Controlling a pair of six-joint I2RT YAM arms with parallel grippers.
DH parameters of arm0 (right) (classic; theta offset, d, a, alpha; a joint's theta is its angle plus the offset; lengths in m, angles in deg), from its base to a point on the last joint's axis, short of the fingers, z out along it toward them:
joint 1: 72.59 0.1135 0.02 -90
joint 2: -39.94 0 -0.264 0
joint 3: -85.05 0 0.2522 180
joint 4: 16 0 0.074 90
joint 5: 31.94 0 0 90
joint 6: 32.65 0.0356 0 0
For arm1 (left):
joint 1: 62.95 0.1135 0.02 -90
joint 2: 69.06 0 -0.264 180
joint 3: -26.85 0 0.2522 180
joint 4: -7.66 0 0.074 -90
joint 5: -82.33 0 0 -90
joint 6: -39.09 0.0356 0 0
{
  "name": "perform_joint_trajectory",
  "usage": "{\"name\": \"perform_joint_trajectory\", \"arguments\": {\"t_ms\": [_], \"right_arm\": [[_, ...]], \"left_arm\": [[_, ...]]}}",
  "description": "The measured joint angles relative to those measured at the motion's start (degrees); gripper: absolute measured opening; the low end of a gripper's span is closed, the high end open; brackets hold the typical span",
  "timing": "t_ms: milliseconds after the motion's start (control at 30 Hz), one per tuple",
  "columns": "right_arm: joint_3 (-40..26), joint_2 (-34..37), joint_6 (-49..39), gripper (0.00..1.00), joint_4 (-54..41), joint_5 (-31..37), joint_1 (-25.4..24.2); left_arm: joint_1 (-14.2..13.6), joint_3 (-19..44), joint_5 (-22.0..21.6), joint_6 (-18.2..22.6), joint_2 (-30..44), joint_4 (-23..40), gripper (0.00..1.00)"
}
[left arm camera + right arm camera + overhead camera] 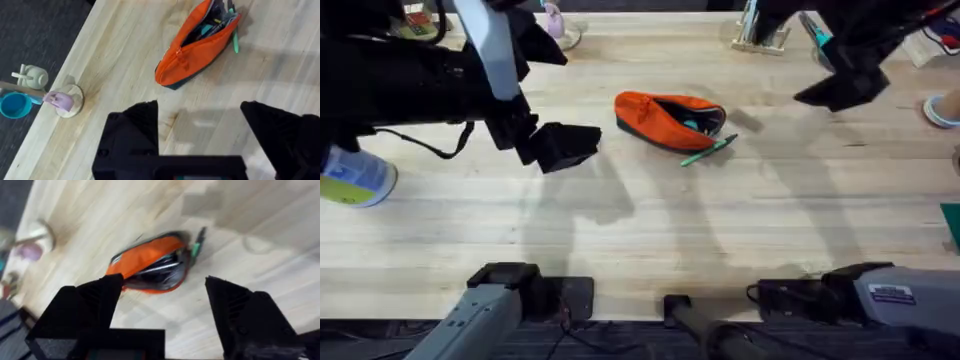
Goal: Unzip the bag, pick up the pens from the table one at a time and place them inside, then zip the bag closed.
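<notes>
The orange bag [665,119] lies on the table [640,220] at centre back, its zipper open with dark and green items showing inside. The bag [197,44] also appears in the left wrist view and the bag [150,262] in the right wrist view. One mint-green pen [708,151] lies against the bag's right end, half out on the wood. My left gripper [563,146] hovers to the left of the bag, open and holding nothing. My right gripper [840,88] hangs raised to the right of the bag, open and holding nothing.
A yellow-and-white container [355,178] stands at the left edge. A small round stand with pink and teal pieces [62,100] sits at the back left. An upright holder with sticks [760,30] stands at the back, right of centre.
</notes>
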State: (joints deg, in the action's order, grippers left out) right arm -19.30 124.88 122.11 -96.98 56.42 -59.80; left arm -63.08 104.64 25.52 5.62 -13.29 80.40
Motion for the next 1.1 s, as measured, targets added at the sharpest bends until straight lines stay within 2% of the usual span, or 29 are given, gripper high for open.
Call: {"name": "perform_joint_trajectory", "arguments": {"t_ms": [67, 133, 233, 267, 733, 933, 1100], "right_arm": [[0.0, 0.0, 0.1, 0.999, -1.7, 3.9, -0.3], [0.0, 0.3, 0.2, 0.998, -2.1, 4.9, -0.3], [0.0, 3.0, 0.4, 0.998, -2.2, 6.3, -0.3], [0.0, 6.1, 0.4, 0.998, -2.4, 6.6, -0.3], [0.0, 17.2, 0.4, 0.996, -2.3, 2.7, 0.7], [0.8, 18.5, 1.9, 0.995, -1.3, 2.0, 1.3], [5.6, 18.5, 3.2, 0.995, 4.6, 1.6, 1.3]], "left_arm": [[0.0, 0.0, 0.0, 0.0, 0.0, 0.0, 0.993], [0.0, 0.0, 0.0, 0.0, 0.0, 0.0, 0.992], [0.0, 0.0, 0.0, 0.0, 0.0, 0.0, 0.993], [0.0, 0.0, 0.0, 0.0, 0.0, 0.0, 0.993], [0.0, 0.0, 0.0, 0.0, 0.0, 0.0, 0.993], [0.0, 0.0, 0.0, 0.0, 0.0, 0.0, 0.994], [0.0, 0.0, 0.0, 0.0, 0.0, 0.0, 0.994]]}}
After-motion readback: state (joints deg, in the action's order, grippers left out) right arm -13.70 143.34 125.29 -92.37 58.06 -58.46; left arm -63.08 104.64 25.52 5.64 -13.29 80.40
